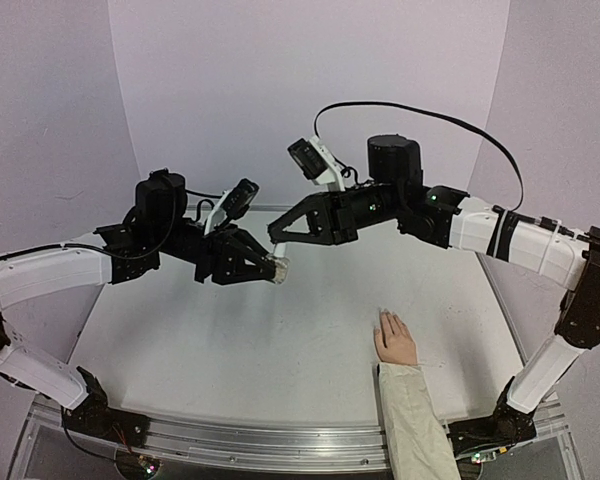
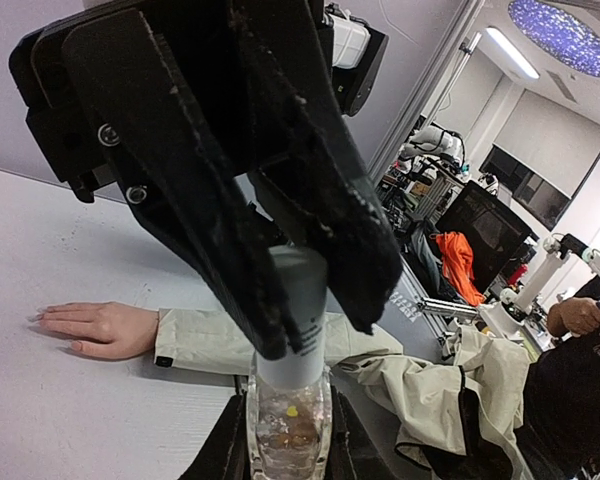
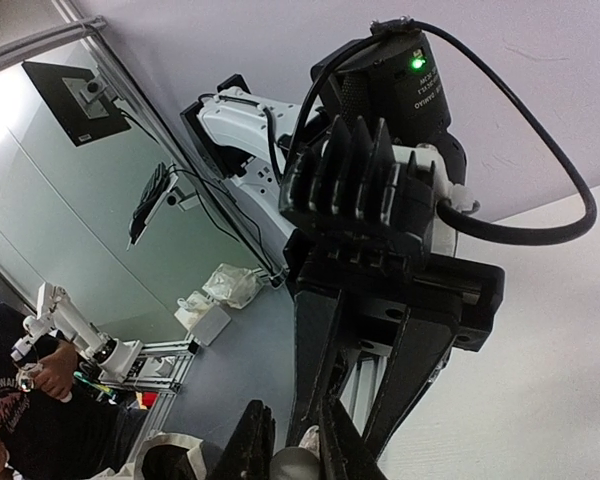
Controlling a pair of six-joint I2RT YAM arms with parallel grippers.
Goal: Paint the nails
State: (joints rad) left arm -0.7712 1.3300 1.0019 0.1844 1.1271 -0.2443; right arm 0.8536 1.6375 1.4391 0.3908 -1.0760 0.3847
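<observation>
A pale hand (image 1: pixel 395 340) in a cream sleeve (image 1: pixel 415 420) lies flat on the white table, right of centre near the front. Its nails (image 1: pixel 384 314) are tiny and barely differ from the skin. Well above the table, left of centre, my left gripper (image 1: pixel 275 266) is shut on a small clear bottle (image 2: pixel 288 430). My right gripper (image 1: pixel 276 240) comes in from the right, and its fingers are open around the bottle's white cap (image 2: pixel 295 320). In the left wrist view the hand (image 2: pixel 100 328) lies to the left of the bottle. The right wrist view shows my right gripper (image 3: pixel 295 455) round the cap (image 3: pixel 298 468).
An aluminium rail (image 1: pixel 280 440) runs along the table's front edge between the two arm bases. A black cable (image 1: pixel 430 115) loops above the right arm. Purple walls close in the back and sides. The hand lies close to the right arm's base (image 1: pixel 500 425).
</observation>
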